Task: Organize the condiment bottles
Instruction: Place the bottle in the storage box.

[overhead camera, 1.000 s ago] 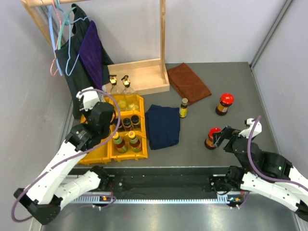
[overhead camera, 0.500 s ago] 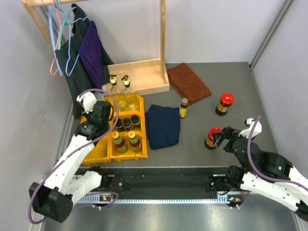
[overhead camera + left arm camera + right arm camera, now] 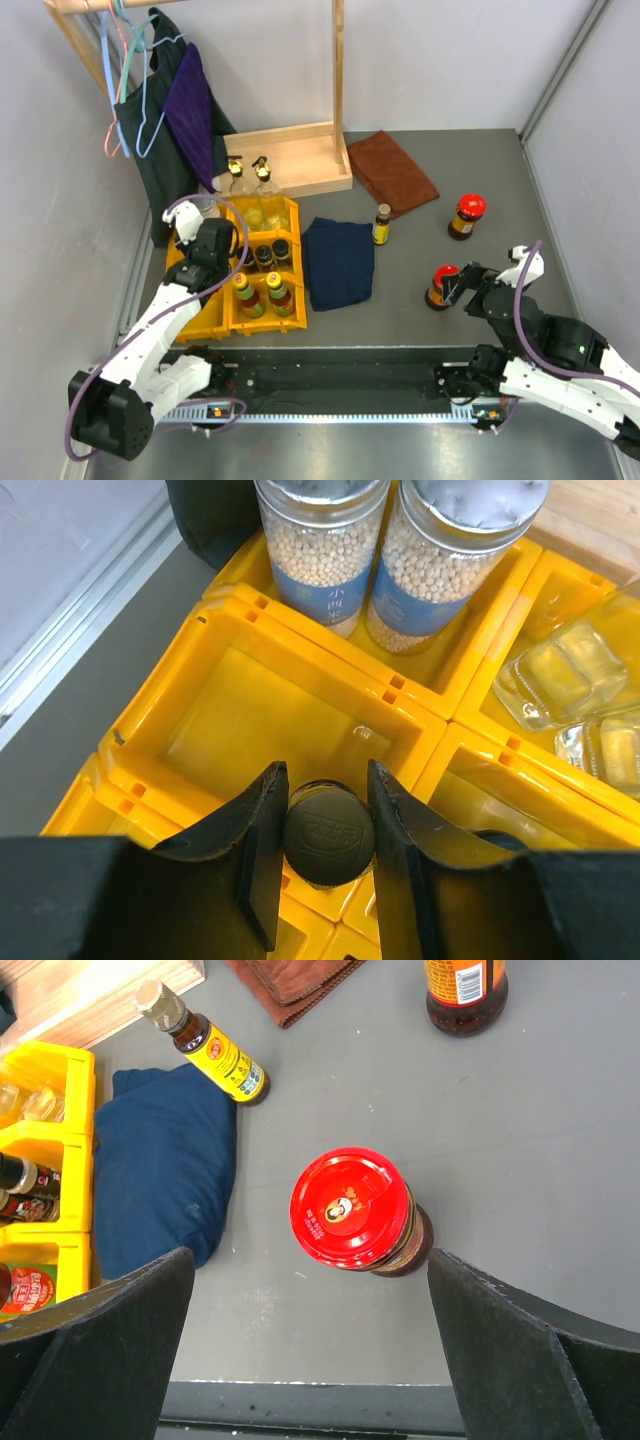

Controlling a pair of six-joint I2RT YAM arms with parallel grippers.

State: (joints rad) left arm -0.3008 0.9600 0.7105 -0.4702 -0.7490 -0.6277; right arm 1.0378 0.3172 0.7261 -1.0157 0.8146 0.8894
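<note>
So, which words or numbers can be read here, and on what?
None reads clearly.
Black round cap in the left hand: embossed mark, blurred.
Blue paper labels on two clear grain-filled jars: white characters, illegible.
Red round jar lid: small portrait, no legible words.
Yellow label on small brown bottle: too small.

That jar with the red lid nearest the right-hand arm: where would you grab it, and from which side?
Probably across the round lid of the red-lidded jar, coming down from above. It stands upright with bare table all around it, and the fingers of the open right gripper are above and short of it.
</note>
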